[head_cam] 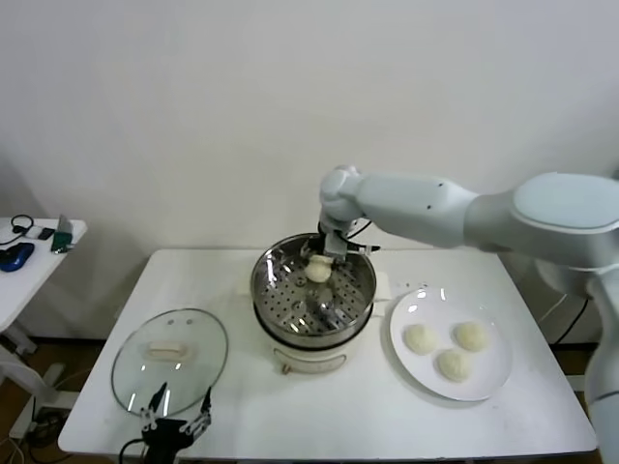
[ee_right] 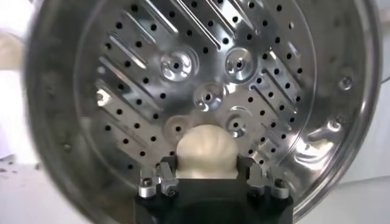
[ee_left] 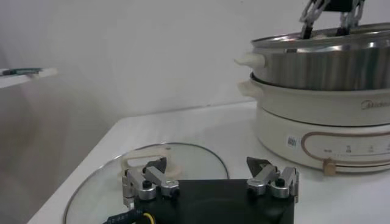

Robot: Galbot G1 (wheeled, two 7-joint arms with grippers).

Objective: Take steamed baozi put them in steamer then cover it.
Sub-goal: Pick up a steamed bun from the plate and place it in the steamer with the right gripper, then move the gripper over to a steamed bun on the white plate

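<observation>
steamed baozi (head_cam: 318, 271), a small round cream-white dough bun, sits between the fingers of our right gripper (head_cam: 324, 263) over the perforated tray of the round shiny stainless-steel steamer (head_cam: 271, 290). in the right wrist view the bun fills the gap between the two fingers; whether they press it or have just let go, we cannot tell. the steamer stands on its cream-white electric base at the middle of the white table (head_cam: 290, 406). to its right, a flat white plate (head_cam: 411, 362) carries three more baozi. to its left lies the round clear glass cover (head_cam: 198, 372) with its cream-white bar handle, flat on the table. our left gripper (head_cam: 176, 425) hangs at the near edge of the cover, fingers spread wide and empty.
</observation>
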